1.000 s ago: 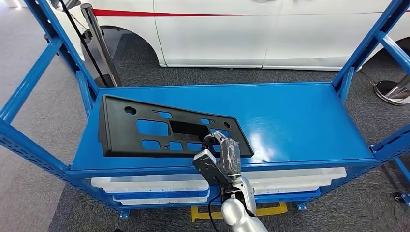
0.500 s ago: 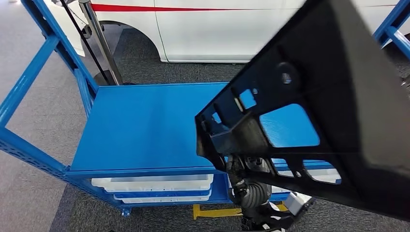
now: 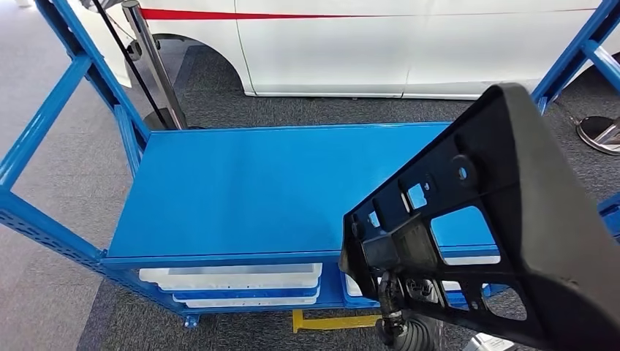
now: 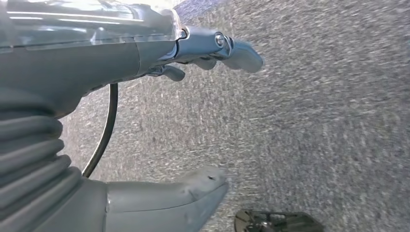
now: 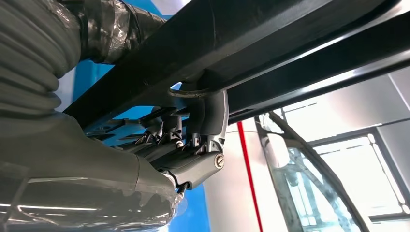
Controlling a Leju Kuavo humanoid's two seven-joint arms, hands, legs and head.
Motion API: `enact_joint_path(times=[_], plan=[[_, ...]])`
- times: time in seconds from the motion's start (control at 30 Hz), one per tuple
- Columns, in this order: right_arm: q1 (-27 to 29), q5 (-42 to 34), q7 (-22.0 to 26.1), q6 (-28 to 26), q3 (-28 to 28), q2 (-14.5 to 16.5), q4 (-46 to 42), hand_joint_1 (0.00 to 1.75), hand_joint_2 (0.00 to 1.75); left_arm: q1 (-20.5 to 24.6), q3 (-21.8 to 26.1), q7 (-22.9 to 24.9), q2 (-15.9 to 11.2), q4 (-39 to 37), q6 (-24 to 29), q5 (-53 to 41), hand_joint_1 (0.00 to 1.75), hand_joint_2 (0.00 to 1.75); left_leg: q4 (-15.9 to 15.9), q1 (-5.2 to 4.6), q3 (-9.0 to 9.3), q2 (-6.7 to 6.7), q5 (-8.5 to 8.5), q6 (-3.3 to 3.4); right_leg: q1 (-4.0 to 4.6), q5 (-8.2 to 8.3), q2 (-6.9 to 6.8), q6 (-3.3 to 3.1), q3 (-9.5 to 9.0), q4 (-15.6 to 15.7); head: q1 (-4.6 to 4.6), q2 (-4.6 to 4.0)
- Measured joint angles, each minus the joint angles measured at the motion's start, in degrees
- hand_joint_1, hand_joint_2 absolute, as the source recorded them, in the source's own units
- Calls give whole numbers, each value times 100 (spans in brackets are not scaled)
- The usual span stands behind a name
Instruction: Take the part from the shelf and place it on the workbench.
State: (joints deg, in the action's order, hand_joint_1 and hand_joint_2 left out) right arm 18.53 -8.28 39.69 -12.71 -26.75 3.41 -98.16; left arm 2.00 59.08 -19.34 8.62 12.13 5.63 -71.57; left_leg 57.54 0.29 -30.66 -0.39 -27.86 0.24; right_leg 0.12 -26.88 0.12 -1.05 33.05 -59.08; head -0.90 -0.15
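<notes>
Now the right hand [image 5: 193, 145] grips the black part [image 3: 512, 219], fingers hooked through one of its cut-outs; the part is lifted off the blue shelf [image 3: 241, 197], tilted, close to the head camera. The left hand [image 4: 193, 53] hangs over grey carpet [image 4: 314, 121], holding nothing, fingers apart. A white car [image 3: 351, 44] stands behind the shelf.

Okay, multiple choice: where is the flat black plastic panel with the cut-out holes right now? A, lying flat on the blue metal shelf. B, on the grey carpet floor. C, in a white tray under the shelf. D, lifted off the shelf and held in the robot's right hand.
D: the flat black plastic panel with cut-out holes is tilted up above the blue metal shelf, gripped from beneath by the right hand.
</notes>
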Motion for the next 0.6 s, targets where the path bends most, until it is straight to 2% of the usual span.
enact_joint_path(times=[0.03, 0.07, 0.1, 0.17, 0.2, 0.23, 0.27, 0.3, 0.37, 0.4, 0.43, 0.53, 0.57, 0.6], plan=[[33, -4, 2, 10, 14, -15, 1, 175, 175, -4, 10, 4, 14, 0, 3, -1, 0, 175, -24, 14, -10, 11, 37, 35, -3, -12, 5, 30, 7, -13, -1, 0], [64, -6, 4, 16, 27, -29, 1, 175, 175, -4, 21, 5, 28, 0, 5, -3, 0, 175, -55, 30, -24, 22, 80, 81, -4, -92, 7, 58, 34, -76, 1, 0], [88, -8, 6, 21, 37, -43, 1, 175, 175, -2, 32, 7, 40, 0, 7, -5, 0, 175, -86, 49, -49, 35, 126, 127, -7, -251, 10, 85, 96, -234, 2, 0], [130, -9, 8, 26, 48, -68, 1, 175, 175, 3, 62, 7, 51, 0, 10, -8, 0, 175, -98, 57, -130, 57, 193, 180, -35, -738, 9, 133, 323, -866, 4, 0], [149, -9, 7, 27, 51, -79, 2, 175, 175, 2, 77, 8, 52, 0, 11, -8, 0, 175, -88, 56, -180, 66, 219, 182, -54, -940, 9, 159, 435, -1227, 3, 0], [167, -9, 7, 27, 54, -89, 4, 175, 175, 0, 89, 9, 54, 0, 11, -8, 0, 175, -74, 55, -230, 74, 247, 175, -73, -1049, 7, 182, 490, -1479, 3, 0], [182, -9, 7, 27, 57, -99, 5, 175, 175, -1, 97, 10, 55, 0, 11, -8, 0, 175, -58, 56, -279, 78, 273, 164, -93, -1033, 4, 201, 435, -1517, 3, 0], [192, -9, 7, 28, 58, -108, 6, 175, 175, 0, 101, 11, 58, 0, 11, -8, 0, 175, -38, 59, -324, 79, 297, 146, -114, -920, 1, 215, 264, -1326, 2, 0], [197, -20, 7, 54, 61, -120, 7, 175, 175, 2, 103, 11, 68, 0, 11, -8, 0, 175, 20, 64, -405, 75, 337, 100, -147, -645, -2, 224, -287, -502, 2, 0], [207, -27, 7, 82, 65, -121, 9, 175, 175, 2, 104, 11, 74, 0, 11, -10, 0, 175, 47, 63, -430, 69, 356, 70, -139, -544, 7, 213, -480, -190, 2, 0], [218, -30, 10, 113, 70, -122, 11, 175, 175, 4, 104, 11, 77, 0, 10, -15, 0, 175, 70, 59, -446, 64, 379, 34, -128, -499, 16, 197, -585, 2, 2, 0], [243, 23, 12, 189, 85, -116, 25, 175, 175, 3, 106, 8, 81, 0, 8, -33, 0, 175, 78, 60, -490, 51, 467, -93, -97, -420, 26, 91, -509, 38, 1, 0], [245, 60, 11, 220, 88, -108, 29, 175, 175, 0, 108, 4, 82, 0, 8, -39, 0, 175, 117, 68, -532, 48, 406, -131, -102, -377, 16, 32, -458, 42, -1, 0], [247, 96, 10, 251, 93, -98, 32, 175, 175, -5, 109, 0, 86, 0, 6, -48, 0, 175, 245, 78, -598, 45, 243, -161, -112, -320, 4, -29, -398, 53, 0, 0]])
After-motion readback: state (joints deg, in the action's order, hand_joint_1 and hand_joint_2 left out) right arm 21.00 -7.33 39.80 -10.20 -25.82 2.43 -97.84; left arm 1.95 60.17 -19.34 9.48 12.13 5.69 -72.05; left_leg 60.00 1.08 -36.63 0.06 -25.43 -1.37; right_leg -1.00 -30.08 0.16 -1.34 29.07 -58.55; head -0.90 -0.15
